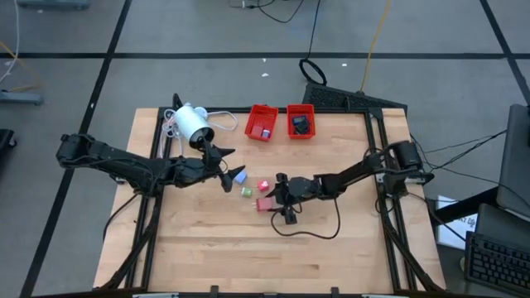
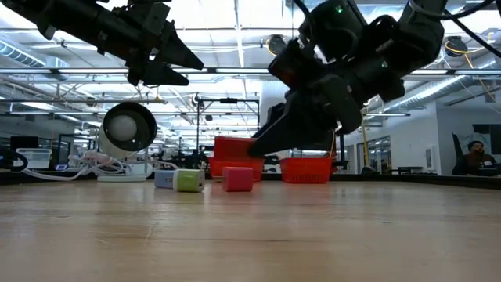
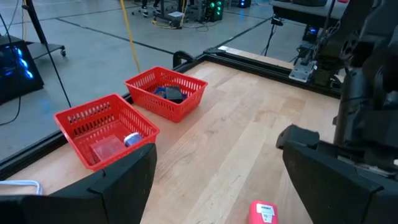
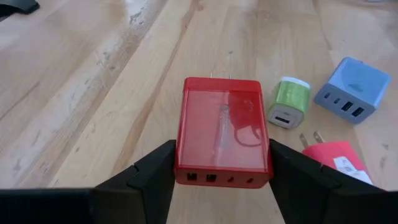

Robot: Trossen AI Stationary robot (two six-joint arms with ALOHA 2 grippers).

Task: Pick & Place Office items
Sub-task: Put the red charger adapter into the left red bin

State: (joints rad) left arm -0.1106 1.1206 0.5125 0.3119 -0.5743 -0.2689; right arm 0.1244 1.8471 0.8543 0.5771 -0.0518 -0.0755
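My right gripper (image 1: 275,202) is shut on a red translucent charger block (image 4: 222,130) near the table's middle. Three more office items lie on the wood beside it: a green plug (image 4: 289,102), a pale blue charger (image 4: 351,87) and a small red one (image 4: 336,158). In the low view the green (image 2: 189,180), the blue (image 2: 164,178) and the small red (image 2: 237,178) stand in a row. My left gripper (image 1: 227,168) hovers open just left of them, above the table, with nothing between its fingers (image 3: 124,180). My right gripper pinches the red charger block between its two fingers (image 4: 149,174), one on each long side face (image 4: 181,152), near the end with the ports. The fingers come from the table's right, slanting down. The block lies flat in the hold, prongs pointing away from the gripper.
Two red trays (image 1: 263,122) (image 1: 300,121) stand at the far edge, each with small items inside. A white lamp-like device (image 1: 192,124) with a cable lies at the far left. A black cable (image 1: 310,232) loops above the wood near my right gripper.
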